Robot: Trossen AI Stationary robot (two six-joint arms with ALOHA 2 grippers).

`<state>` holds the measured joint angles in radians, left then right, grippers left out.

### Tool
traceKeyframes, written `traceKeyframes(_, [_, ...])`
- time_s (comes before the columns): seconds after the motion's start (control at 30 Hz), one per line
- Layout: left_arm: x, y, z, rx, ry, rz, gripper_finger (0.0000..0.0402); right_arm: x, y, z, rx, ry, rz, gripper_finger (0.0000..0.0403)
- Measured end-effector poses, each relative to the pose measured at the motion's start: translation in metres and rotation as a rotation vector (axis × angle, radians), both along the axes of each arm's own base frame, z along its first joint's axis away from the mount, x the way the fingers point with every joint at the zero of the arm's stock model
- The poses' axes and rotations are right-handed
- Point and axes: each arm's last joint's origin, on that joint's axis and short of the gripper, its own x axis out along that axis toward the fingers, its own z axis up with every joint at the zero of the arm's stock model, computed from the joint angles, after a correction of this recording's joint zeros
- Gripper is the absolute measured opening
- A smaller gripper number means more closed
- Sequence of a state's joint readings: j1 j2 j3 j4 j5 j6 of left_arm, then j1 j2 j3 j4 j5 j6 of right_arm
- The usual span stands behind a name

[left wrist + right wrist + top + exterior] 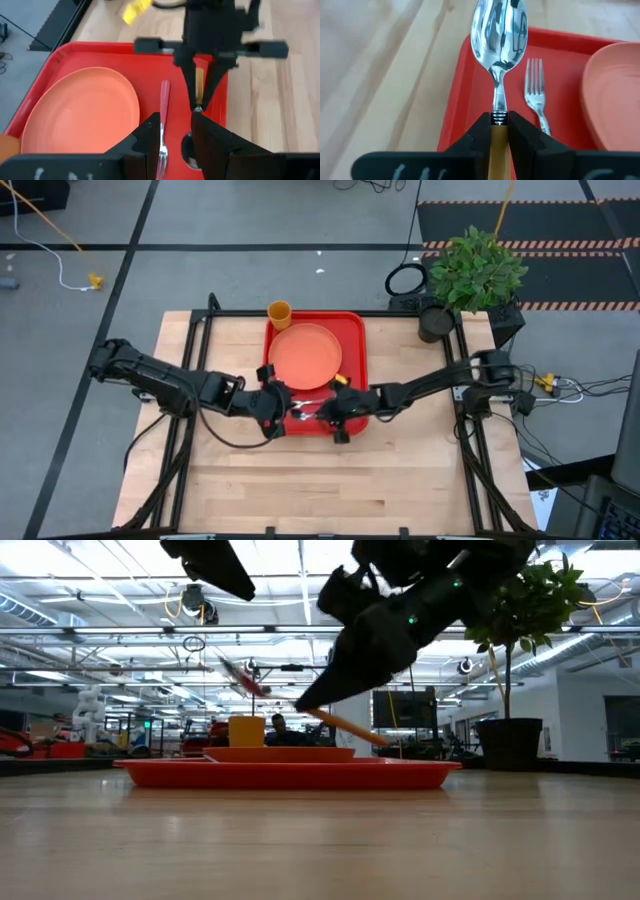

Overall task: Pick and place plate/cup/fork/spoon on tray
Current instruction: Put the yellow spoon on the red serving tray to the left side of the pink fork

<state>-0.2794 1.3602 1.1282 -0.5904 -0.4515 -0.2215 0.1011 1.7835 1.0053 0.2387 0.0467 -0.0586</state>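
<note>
The red tray (352, 330) lies at the table's far middle, with the salmon plate (305, 354) on it and the orange-yellow cup (279, 311) at its far left corner. My left gripper (285, 406) is open above the pink-handled fork (164, 97) on the tray's near part. My right gripper (326, 409) faces it, shut on the orange-handled spoon (500, 30). In the low view the spoon's handle (346, 727) slants above the tray (290, 774). My left gripper holds nothing between its two fingers. The fork lies on the tray. My right gripper pinches the spoon's orange handle at its end by the neck (498, 131) between its two fingers, which lie along it. The silver bowl (500, 30) sticks out ahead over the tray. The spoon is tilted above the tray.
A green plant (476, 268) in a black pot (436, 323) stands at the table's far right corner. Bare wooden table (330, 480) stretches from the tray to the near edge. The two grippers stand close together, tip to tip.
</note>
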Motion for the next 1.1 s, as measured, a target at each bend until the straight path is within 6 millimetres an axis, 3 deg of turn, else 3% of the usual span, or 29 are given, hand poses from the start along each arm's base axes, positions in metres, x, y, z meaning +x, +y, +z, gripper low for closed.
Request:
traceKeyframes(0.37, [-0.004, -0.007, -0.001, -0.007, -0.003, 0.043, 0.0113, 0.034, 0.009, -0.027, -0.044, 0.04, 0.074, 0.0036])
traceKeyframes(1.1, [-0.002, -0.008, 0.0, 0.005, -0.019, 0.028, 0.0113, 0.034, -0.01, -0.038, 0.02, 0.11, -0.033, 0.0036])
